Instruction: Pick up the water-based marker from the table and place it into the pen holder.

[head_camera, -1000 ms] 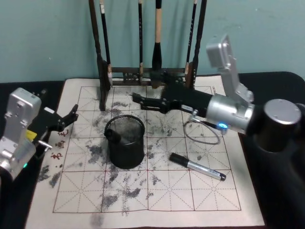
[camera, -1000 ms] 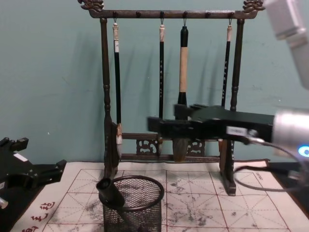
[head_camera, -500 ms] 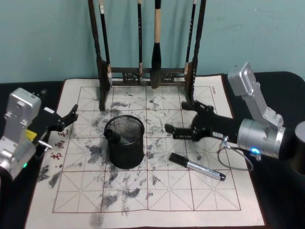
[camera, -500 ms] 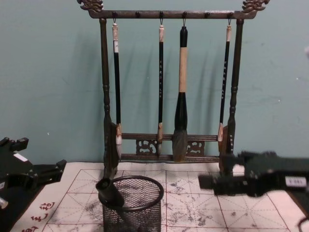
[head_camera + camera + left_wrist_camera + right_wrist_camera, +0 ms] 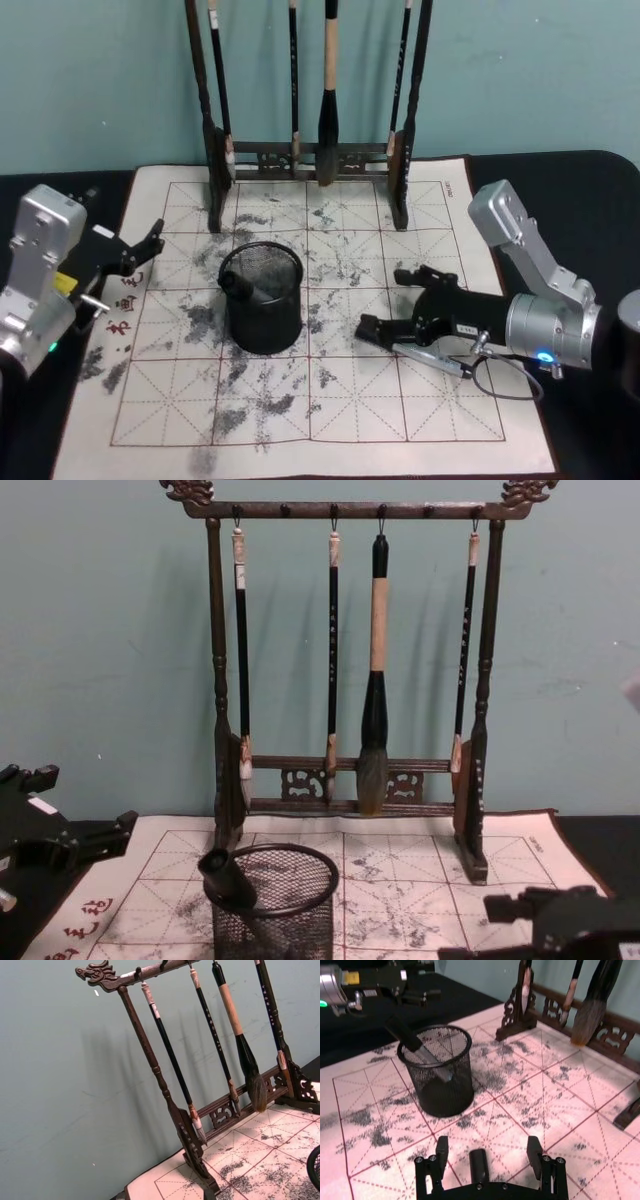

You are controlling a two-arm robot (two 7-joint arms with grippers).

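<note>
The water-based marker (image 5: pixel 432 358), grey with a black cap, lies on the gridded practice sheet right of the pen holder (image 5: pixel 262 305). My right gripper (image 5: pixel 384 300) is open and low over the marker's cap end. In the right wrist view the cap (image 5: pixel 479 1164) sits between the spread fingers (image 5: pixel 441 1149). The black mesh pen holder (image 5: pixel 441 1072) stands beyond the gripper, with another black-capped marker (image 5: pixel 240 284) leaning inside it. My left gripper (image 5: pixel 140 250) rests open at the sheet's left edge, away from the holder.
A tall dark wooden brush rack (image 5: pixel 310 150) with hanging brushes (image 5: pixel 375 670) stands at the back of the ink-stained sheet (image 5: pixel 300 420). A thin cable loop (image 5: pixel 510 380) trails from my right arm. The black table (image 5: pixel 590 200) surrounds the sheet.
My right gripper has swung from up near the brush rack down and toward the near right, and now sits low over the marker on the sheet. The left arm has not moved.
</note>
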